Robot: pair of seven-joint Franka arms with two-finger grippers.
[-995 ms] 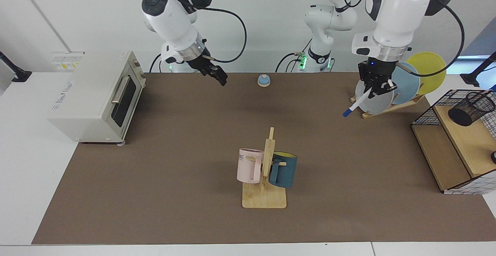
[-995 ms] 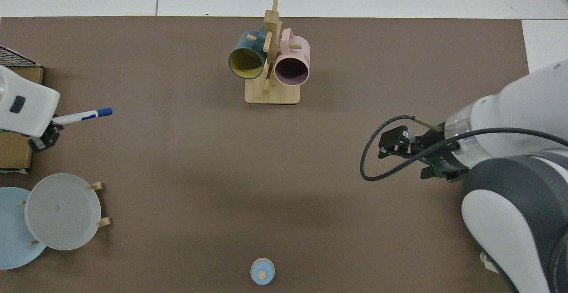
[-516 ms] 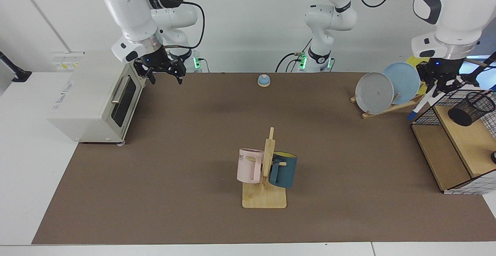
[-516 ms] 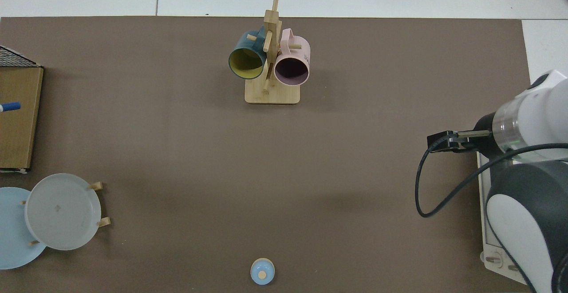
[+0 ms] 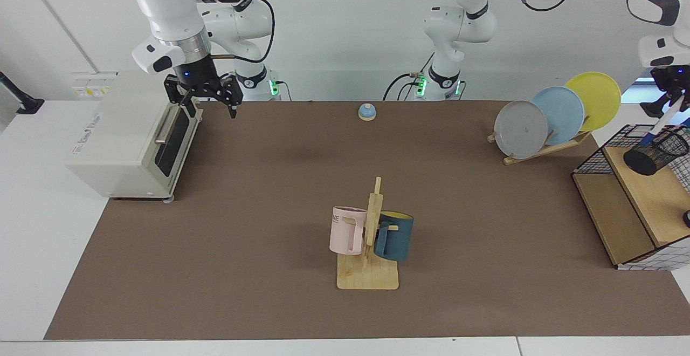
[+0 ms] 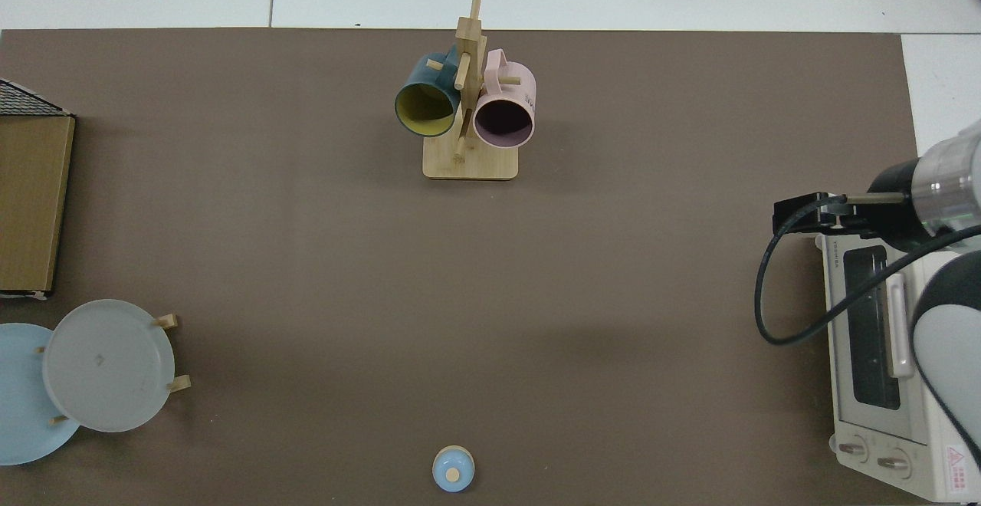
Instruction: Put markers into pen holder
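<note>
- Left claw [image 5: 674,93]: at the facing view's 3 o'clock edge, closed on the marker [image 5: 659,125], which slants down with its blue cap at the rim of the pen holder [image 5: 655,151].
- Pen holder: tilted on the wire rack [image 5: 636,194] (out of the top view).
- Step: insertion; next, lower and release.
- Right claw [image 5: 205,100]: fingers spread, empty, waiting by the toaster oven [image 5: 129,140], 10 o'clock on the desk [image 5: 269,194].

Toaster oven [image 6: 881,353]: brand lettering on the top edge of its front in the top view, apparently "TOSHIBA". A red triangular warning sticker sits at its lower corner; wording illegible. Side-panel print in the facing view [image 5: 116,140] is illegible. Pink mug [image 5: 346,229]: letters "ME" visible near the rim, the rest hidden. No other legible markings found.
</note>
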